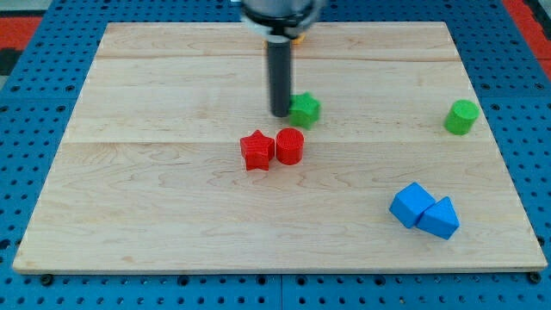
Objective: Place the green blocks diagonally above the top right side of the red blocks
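A red star block [256,150] and a red cylinder [290,146] sit side by side near the middle of the wooden board [155,215]. A green star-like block [305,109] lies just above and to the right of the red cylinder. A green cylinder [461,117] stands far off at the view's right. My tip [281,113] rests on the board, touching or almost touching the left side of the green star-like block and above the red blocks.
A blue cube [411,205] and a blue triangular block [440,219] touch each other at the view's lower right. An orange or yellow block [297,37] peeks out behind the rod at the top edge. A blue pegboard surrounds the board.
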{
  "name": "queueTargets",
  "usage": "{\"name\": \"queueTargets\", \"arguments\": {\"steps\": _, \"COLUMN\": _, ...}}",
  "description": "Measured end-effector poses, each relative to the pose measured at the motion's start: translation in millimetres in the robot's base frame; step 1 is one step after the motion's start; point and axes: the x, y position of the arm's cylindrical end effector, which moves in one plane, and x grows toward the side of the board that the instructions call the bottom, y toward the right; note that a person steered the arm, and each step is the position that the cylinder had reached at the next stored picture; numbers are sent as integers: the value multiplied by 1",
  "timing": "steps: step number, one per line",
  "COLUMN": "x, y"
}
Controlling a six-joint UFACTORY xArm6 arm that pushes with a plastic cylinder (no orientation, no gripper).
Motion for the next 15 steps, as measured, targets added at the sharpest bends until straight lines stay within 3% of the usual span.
{"name": "queueTargets", "arguments": {"steps": 2, "x": 0, "y": 111}}
{"name": "queueTargets", "arguments": {"steps": 3, "x": 2, "y": 50}}
{"name": "queueTargets", "arguments": {"steps": 4, "x": 64, "y": 68}}
{"name": "queueTargets", "arguments": {"steps": 5, "x": 99, "y": 182}}
{"name": "queueTargets", "arguments": {"steps": 6, "x": 66, "y": 257}}
{"name": "queueTargets", "arguments": {"steps": 7, "x": 25, "y": 259}}
{"name": "queueTargets", "arguments": {"steps": 8, "x": 8, "y": 225}}
{"name": "queueTargets", "arguments": {"steps": 10, "x": 10, "y": 132}}
{"name": "queueTargets", "arguments": {"steps": 11, "x": 22, "y": 192}}
{"name": "queueTargets", "arguments": {"steps": 12, "x": 59, "y": 208}}
{"name": "queueTargets", "arguments": {"steps": 13, "x": 88, "y": 144}}
{"name": "queueTargets", "arguments": {"steps": 15, "x": 27, "y": 100}}
